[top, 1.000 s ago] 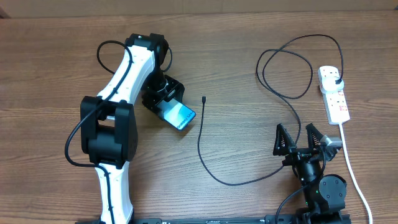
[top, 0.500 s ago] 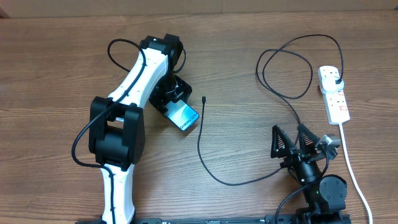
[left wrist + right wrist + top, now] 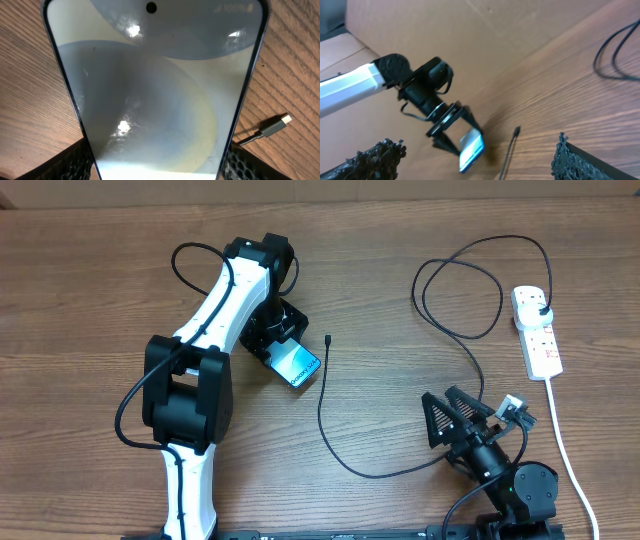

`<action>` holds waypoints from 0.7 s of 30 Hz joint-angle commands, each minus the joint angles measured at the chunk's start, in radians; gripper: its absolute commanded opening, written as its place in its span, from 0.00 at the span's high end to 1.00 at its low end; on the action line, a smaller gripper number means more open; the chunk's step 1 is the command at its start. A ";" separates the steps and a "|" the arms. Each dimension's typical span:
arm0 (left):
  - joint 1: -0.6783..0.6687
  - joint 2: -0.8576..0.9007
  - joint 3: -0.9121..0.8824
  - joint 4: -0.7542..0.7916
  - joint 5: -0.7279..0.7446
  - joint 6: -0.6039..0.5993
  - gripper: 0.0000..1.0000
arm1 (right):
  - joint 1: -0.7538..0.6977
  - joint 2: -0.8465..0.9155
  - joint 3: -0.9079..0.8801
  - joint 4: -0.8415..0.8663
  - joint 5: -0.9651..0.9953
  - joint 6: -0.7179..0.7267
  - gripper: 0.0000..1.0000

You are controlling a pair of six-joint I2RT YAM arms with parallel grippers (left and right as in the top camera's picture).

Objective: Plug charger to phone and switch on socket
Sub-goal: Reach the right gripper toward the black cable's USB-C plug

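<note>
Left jaws clasping the phone (image 3: 298,366) at centre-left of the overhead frame, charger (image 3: 319,405) tip just right of it on the worktop (image 3: 80,280), right jaws spread wide at lower right, socket (image 3: 537,335) at upper right

Phone (image 3: 297,367) lit, tilted; charger (image 3: 273,126) tip nr it (loose); socket (image 3: 537,332) far R.

Bare table (image 3: 400,330) between phone (image 3: 297,366) and right end effector (image 3: 436,392); charger cable (image 3: 321,412) lies across gap
</note>
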 commanded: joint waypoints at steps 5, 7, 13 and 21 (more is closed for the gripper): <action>0.003 -0.008 0.067 -0.019 0.000 -0.014 0.42 | -0.003 0.019 -0.010 0.021 -0.087 0.077 0.00; 0.002 -0.008 0.076 -0.022 0.014 -0.013 0.42 | -0.003 0.038 -0.010 0.041 -0.099 0.079 0.00; 0.002 -0.008 0.082 -0.026 0.051 -0.013 0.44 | -0.003 0.136 0.001 0.134 -0.144 0.093 0.00; -0.014 -0.008 0.082 -0.019 0.069 -0.031 0.42 | -0.003 0.379 0.124 0.134 -0.188 0.092 0.00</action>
